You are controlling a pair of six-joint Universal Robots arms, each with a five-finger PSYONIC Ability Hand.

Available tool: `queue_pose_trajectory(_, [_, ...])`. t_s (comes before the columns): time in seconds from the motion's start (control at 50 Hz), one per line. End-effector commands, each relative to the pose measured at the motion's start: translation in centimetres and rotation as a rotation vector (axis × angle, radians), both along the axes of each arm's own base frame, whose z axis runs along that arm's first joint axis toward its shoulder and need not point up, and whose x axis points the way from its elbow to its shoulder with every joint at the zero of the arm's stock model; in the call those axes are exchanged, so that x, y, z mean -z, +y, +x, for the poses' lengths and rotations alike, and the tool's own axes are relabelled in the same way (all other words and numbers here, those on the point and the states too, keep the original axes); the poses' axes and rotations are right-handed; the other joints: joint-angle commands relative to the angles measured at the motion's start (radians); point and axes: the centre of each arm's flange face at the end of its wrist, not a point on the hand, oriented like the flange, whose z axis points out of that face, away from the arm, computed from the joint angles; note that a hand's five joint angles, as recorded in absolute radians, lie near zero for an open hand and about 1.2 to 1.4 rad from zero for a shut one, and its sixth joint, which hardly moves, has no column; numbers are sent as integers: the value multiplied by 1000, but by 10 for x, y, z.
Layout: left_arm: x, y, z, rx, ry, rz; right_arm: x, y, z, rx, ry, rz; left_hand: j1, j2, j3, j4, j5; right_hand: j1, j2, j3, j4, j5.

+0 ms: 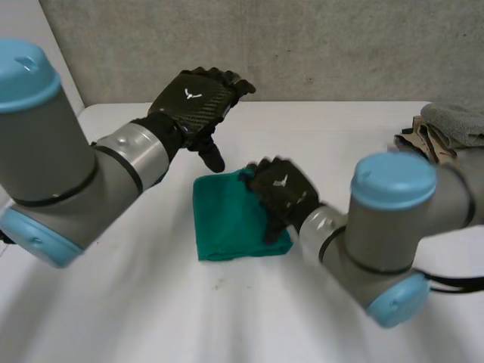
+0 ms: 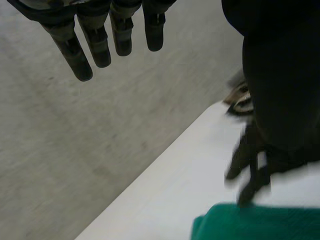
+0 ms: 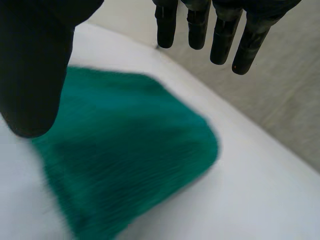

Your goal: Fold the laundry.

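- Head view: the folded green cloth (image 1: 227,219) lies mid-table (image 1: 151,302).
- Right hand (image 1: 281,189), fingers straight and empty, is over the cloth's right edge.
- Left hand (image 1: 193,102), relaxed and empty, is raised beyond the far edge.
- Advice: press flat along the fold; avoid dragging the cloth.

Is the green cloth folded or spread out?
Folded: the cloth lies on the table as a compact rectangle with a thick, rounded edge.
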Motion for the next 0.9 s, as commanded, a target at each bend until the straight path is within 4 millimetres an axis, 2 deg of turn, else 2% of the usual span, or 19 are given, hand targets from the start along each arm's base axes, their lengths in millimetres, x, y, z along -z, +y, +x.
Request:
queue_pose_trajectory(0.02, [0,8,-1,106,15,88,51,6,11,-39,45,29,62,56,51,57,43,-18,-44,-38,-57,-58])
queue_pose_trajectory(0.1, [0,7,-1,101,16,92,60,-2,17,-47,42,-51,62,56,51,57,43,-18,-44,-38,-57,-58])
queue_pose_trajectory(0.16, [1,9,-2,105,14,92,59,-10,22,-31,36,-121,62,56,51,57,43,-18,-44,-38,-57,-58])
queue_pose_trajectory(0.28, [2,10,-3,111,14,96,64,-21,27,-11,40,-149,62,56,51,57,43,-18,-44,-38,-57,-58])
queue_pose_trajectory(0.48, [3,12,-3,114,13,101,60,-35,39,-14,4,-188,59,53,48,54,40,368,342,347,328,328])
queue_pose_trajectory(0.54, [4,12,-3,114,12,105,65,-38,42,-18,8,-184,59,53,48,54,40,609,582,588,569,568])
queue_pose_trajectory(0.56, [3,12,-3,114,13,104,68,-39,43,-21,11,-182,56,50,45,51,37,813,786,792,773,772])
queue_pose_trajectory(0.62, [4,12,-3,114,13,106,70,-39,44,-25,17,-171,59,53,48,54,40,1151,1125,1130,1111,1111])
queue_pose_trajectory(0.7, [4,12,-3,114,13,106,68,-37,44,-40,27,-139,59,53,48,54,40,1204,1178,1183,1164,1164])
queue_pose_trajectory(0.76, [4,12,-3,114,15,106,65,-38,41,-45,32,-116,59,53,48,54,40,1204,1178,1183,1164,1164])
queue_pose_trajectory(0.84, [3,12,-3,113,14,105,48,-38,34,-38,25,-102,59,53,48,54,40,1204,1178,1183,1164,1164])
queue_pose_trajectory(0.9, [3,12,-2,112,13,106,33,-56,9,20,34,-102,59,53,48,54,40,1204,1178,1183,1164,1164])
